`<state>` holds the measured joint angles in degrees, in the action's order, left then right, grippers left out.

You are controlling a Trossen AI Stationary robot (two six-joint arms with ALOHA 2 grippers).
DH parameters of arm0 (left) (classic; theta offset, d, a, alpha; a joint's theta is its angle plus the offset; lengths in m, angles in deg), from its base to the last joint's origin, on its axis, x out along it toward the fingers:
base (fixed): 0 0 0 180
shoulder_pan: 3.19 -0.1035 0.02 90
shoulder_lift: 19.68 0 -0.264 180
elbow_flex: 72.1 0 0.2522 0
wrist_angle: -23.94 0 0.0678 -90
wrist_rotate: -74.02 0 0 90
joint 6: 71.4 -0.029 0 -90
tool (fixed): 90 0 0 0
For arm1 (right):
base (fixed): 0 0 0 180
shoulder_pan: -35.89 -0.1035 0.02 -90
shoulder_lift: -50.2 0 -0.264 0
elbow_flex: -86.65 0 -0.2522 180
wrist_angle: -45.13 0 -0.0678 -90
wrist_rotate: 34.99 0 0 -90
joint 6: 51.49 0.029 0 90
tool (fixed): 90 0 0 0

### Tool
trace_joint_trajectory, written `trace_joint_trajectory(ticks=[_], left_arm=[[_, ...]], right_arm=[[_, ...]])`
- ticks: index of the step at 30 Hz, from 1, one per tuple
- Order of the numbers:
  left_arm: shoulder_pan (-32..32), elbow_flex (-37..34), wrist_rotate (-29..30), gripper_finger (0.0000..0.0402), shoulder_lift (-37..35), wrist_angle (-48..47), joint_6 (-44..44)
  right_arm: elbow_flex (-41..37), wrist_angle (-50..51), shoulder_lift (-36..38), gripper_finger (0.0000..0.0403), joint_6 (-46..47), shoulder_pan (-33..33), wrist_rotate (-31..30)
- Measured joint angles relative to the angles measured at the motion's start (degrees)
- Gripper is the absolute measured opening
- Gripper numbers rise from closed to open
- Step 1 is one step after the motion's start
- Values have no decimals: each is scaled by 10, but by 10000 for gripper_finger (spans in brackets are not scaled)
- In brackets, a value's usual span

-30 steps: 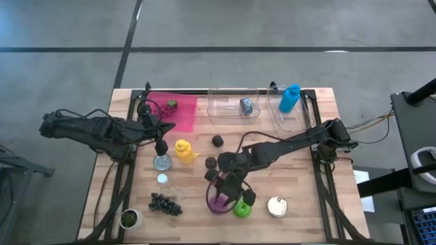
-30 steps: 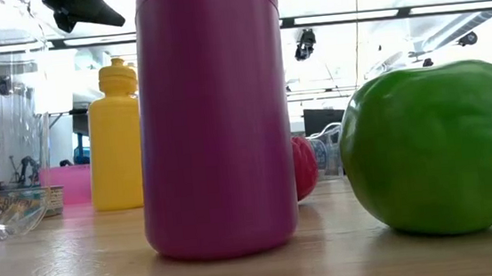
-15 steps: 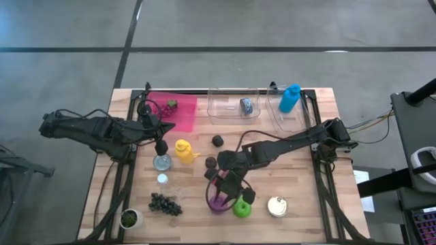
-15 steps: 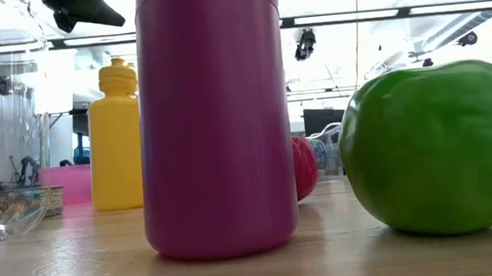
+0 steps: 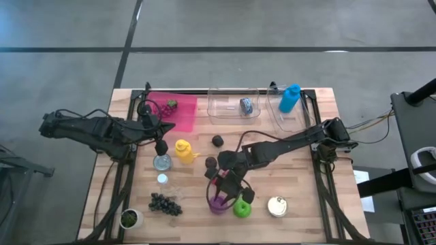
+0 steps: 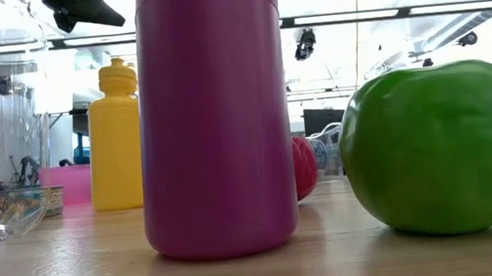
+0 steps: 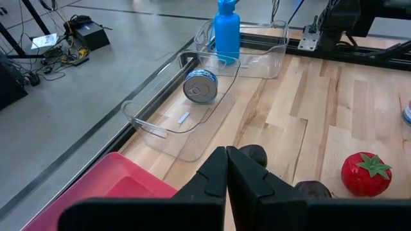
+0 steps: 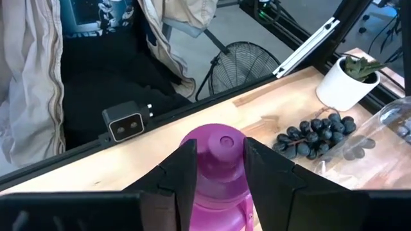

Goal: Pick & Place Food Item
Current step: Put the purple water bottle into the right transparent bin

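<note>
**High view: right arm straddles purple bottle, food untouched**

High view showed the right gripper (image 5: 222,192) at the table's six o'clock, part open around the purple bottle (image 5: 218,203); the green apple (image 5: 242,208) sat just beside it at three o'clock. The left gripper (image 5: 161,148) hung at nine o'clock.

Low view placed bottle (image 6: 213,114) and apple (image 6: 439,148) upright on the table (image 6: 257,262).

Left wrist view showed fingers (image 7: 212,183) pressed together, holding nothing.

Right wrist view showed fingers (image 8: 183,170) flanking the bottle's cap (image 8: 217,147). A straight lift would likely spare the apple.
</note>
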<state>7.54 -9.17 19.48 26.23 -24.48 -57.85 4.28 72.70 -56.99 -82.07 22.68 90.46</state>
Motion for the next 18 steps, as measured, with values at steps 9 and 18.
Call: trace_joint_trajectory(ticks=[9,18], left_arm=[[0,0,0,10,0,0,0],[0,0,0,10,0,0,0]], right_arm=[[0,-9,0,111,2,0,0],[-3,-9,0,121,-1,0,1]])
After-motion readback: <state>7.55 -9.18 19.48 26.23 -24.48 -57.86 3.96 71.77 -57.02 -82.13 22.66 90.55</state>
